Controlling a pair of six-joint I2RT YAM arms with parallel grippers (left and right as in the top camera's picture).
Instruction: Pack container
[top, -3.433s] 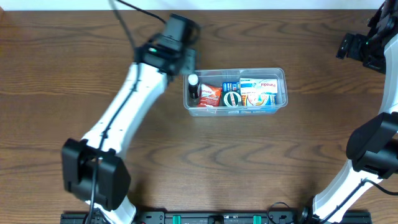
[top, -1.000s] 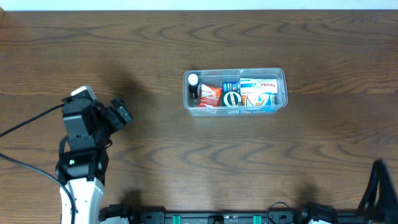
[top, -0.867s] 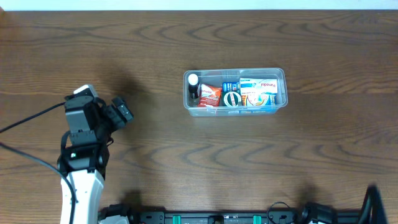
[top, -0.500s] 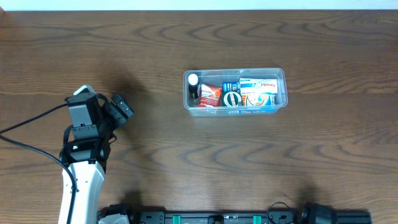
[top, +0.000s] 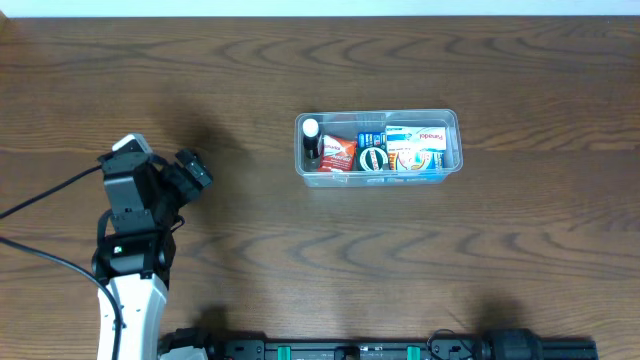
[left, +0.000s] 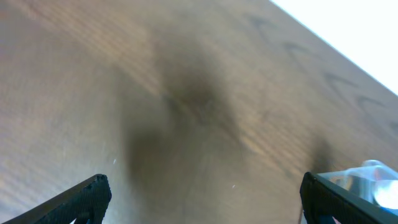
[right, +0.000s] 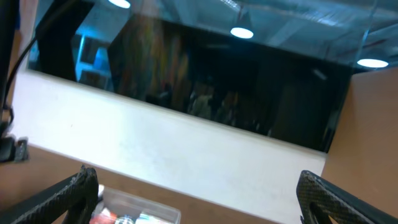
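The container (top: 455, 138), a clear shallow plastic tub, stands on the wooden table right of centre. It holds a small white-capped bottle (top: 311, 140), a red packet (top: 338, 154), a round roll (top: 372, 158) and blue and white boxes (top: 418, 146). My left gripper (top: 190, 172) is open and empty, far left of the container, over bare wood. In the left wrist view its fingertips (left: 202, 199) are wide apart, with the container's corner (left: 367, 177) at the right edge. My right gripper (right: 199, 196) is open and empty; its wrist view shows the container (right: 140, 211) far off. The right gripper is out of the overhead view.
A black cable (top: 45, 200) runs from the left arm to the left edge of the table. A rail with fittings (top: 350, 350) lies along the front edge. The right wrist view shows a white wall (right: 186, 149) and a dark window beyond the table.
The left arm has pulled back from the container to the table's left side and has shifted slightly there. The right arm has left the overhead view.
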